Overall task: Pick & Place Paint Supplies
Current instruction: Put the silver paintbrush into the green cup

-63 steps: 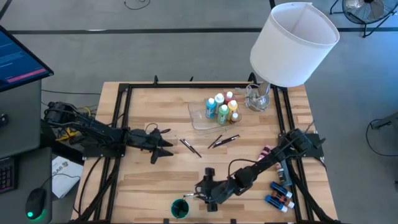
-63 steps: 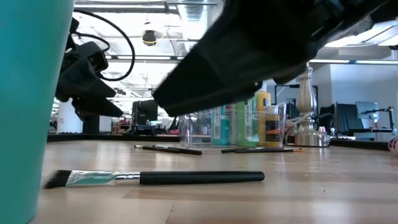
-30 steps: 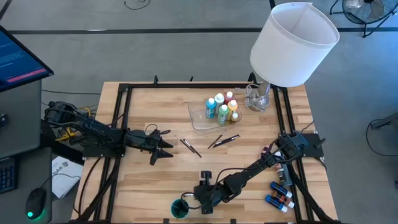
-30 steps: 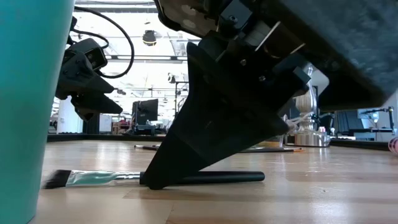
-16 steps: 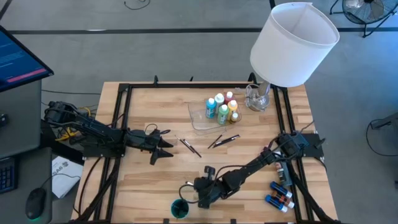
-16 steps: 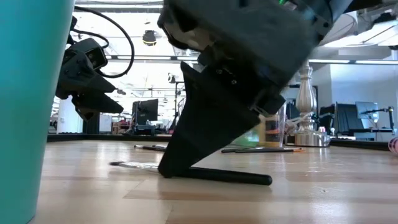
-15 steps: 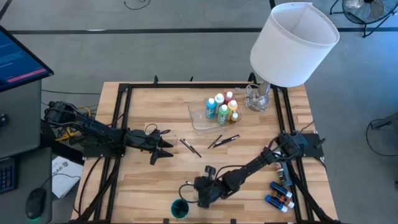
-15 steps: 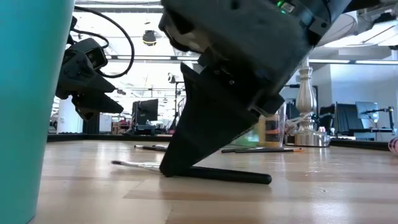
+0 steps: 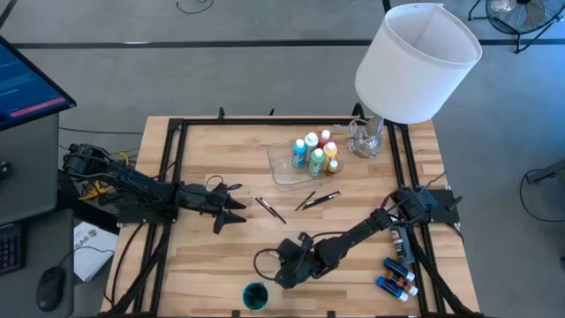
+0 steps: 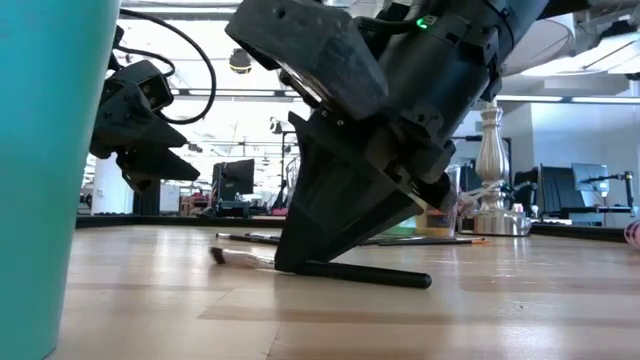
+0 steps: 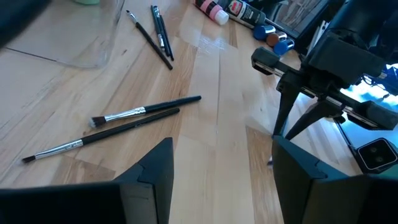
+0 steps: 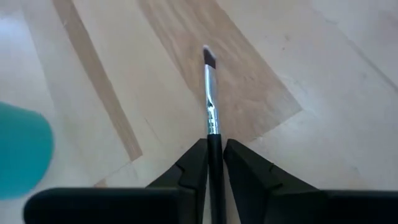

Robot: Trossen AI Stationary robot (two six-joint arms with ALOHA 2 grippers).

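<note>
Near the table's front edge my right gripper [image 9: 284, 275] is shut on a thin dark-handled brush [image 10: 365, 274], just beyond a teal cup [image 9: 256, 295]. The brush's silver ferrule and bristles [image 12: 209, 81] stick out past the fingers. My left gripper [image 9: 231, 208] hovers open at the table's left, with nothing between its fingers. Two brushes [image 9: 269, 208] lie on the wood near it, and more brushes [image 9: 317, 200] lie mid-table. Several white-capped paint bottles [image 9: 316, 152] stand in a clear tray [image 9: 284, 165]. My right gripper pinches the brush's black handle [image 12: 214, 152] between its two fingers [image 12: 191, 167], just behind the ferrule. The fingers slant down from above and lie along the brush. The handle's free end [image 10: 420, 281] rests on the table; the bristle end [image 10: 219, 256] points away.
A big white lampshade [image 9: 417, 62] overhangs the far right corner above a glass jar [image 9: 366, 137]. Paint tubes [image 9: 397, 274] lie along the right edge. A black frame [image 9: 172, 168] borders the table. Bare wood lies between the two arms.
My right gripper has rolled at the wrist and edged away from the teal cup, turning the brush about on the table. The bristle end has swung toward the far side, while the handle's free end has stayed about where it was.
</note>
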